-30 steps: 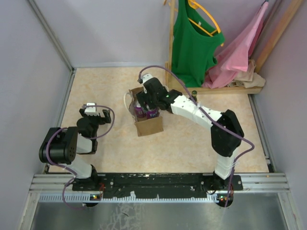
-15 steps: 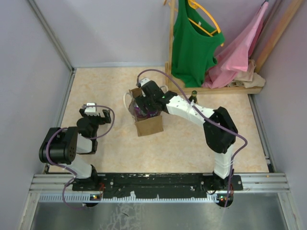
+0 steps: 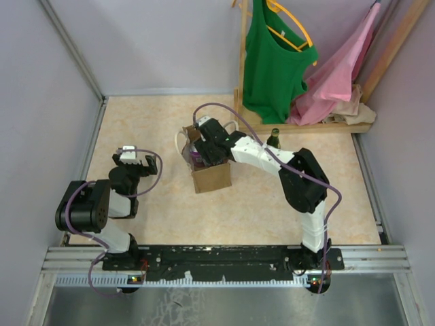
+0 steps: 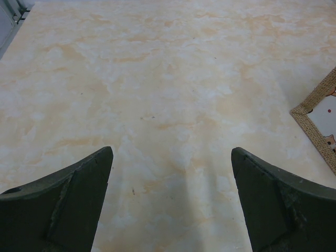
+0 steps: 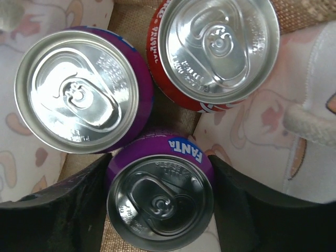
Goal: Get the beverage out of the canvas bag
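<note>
Marbled table | left gripper spread | right gripper spread around cylindrical purple can

Seen from above, the right end effector covers the mouth of the bag and hides most of what is inside. In the right wrist view, the red can inside the bag is cut off by the top edge. Whether the fingers press the purple can cannot be told. The left wrist view shows only a corner of the bag.
</note>
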